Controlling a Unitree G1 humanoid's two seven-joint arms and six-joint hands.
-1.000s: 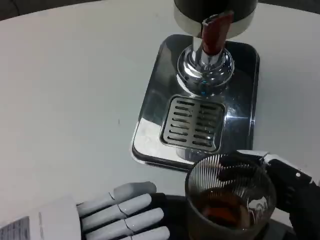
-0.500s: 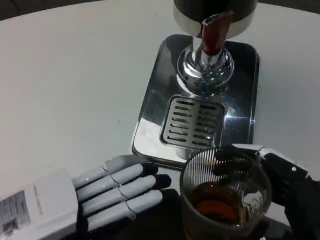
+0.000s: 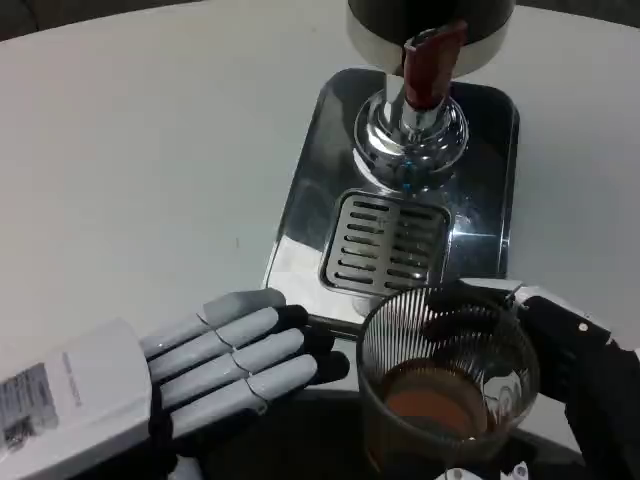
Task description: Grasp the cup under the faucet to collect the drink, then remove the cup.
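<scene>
At the near edge of the white table (image 3: 130,150), the right hand (image 3: 575,370) grips a ribbed clear glass cup (image 3: 447,375) partly filled with amber drink, its dark fingers (image 3: 470,325) wrapped round the far side of the glass. The cup is held in the air just off the near edge of the shiny steel drip tray (image 3: 310,190), clear of the spout. Beside it, the left hand (image 3: 215,365) hovers with its white-and-black fingers (image 3: 250,355) stretched out flat and slightly apart, holding nothing, the tips close to the cup but not touching it. Further back, the slotted grate (image 3: 388,245) sits in the tray's near half. Beyond that rises the chrome faucet (image 3: 410,135) with its red lever (image 3: 428,65), under the dark-and-cream dispenser body (image 3: 430,20) at the table's far edge.
</scene>
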